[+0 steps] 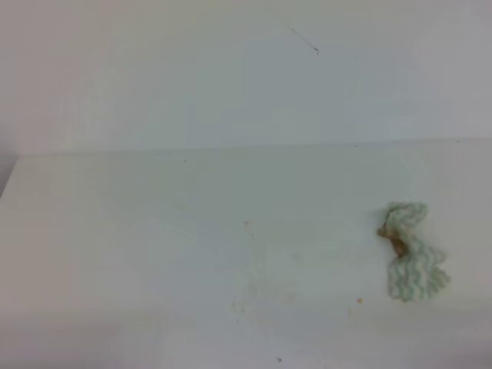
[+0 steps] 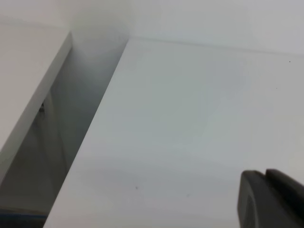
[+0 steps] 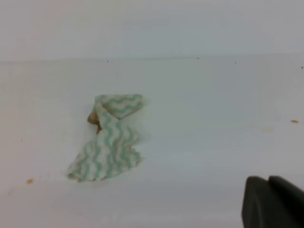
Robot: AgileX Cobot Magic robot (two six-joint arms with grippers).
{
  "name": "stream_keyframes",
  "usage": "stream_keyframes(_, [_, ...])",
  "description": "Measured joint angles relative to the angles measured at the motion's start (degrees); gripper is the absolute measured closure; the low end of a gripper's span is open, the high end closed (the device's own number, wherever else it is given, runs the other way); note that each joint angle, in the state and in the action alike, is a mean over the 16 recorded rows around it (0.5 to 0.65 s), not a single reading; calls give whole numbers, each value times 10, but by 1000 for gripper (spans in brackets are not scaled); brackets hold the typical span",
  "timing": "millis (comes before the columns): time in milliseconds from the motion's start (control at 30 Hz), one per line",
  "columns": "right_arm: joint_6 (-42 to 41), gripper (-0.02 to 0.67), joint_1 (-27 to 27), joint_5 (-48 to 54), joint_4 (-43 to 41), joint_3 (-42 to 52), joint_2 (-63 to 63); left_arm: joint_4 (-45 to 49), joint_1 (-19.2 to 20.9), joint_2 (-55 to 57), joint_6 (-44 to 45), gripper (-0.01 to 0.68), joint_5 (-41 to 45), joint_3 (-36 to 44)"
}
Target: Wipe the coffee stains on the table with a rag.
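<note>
The table (image 1: 154, 231) is a plain white, smooth top running back to a pale grey-white wall (image 1: 231, 77), with a few tiny brown specks (image 1: 359, 300) near its front edge and no writing or labels to read. The rag (image 1: 410, 251), white with green zigzag stripes and a brown smudge at its pinched middle, lies flat near the table's right edge, nothing touching it. The right gripper (image 3: 273, 202) is closed on nothing at the corner of its wrist view; whether the left gripper (image 2: 270, 199) is open, I cannot tell.
</note>
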Motion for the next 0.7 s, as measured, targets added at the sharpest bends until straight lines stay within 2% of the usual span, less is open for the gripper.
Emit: stream_keyframes(700, [0, 648, 0, 0, 0, 0, 0, 0, 0, 0, 0, 672, 0, 0])
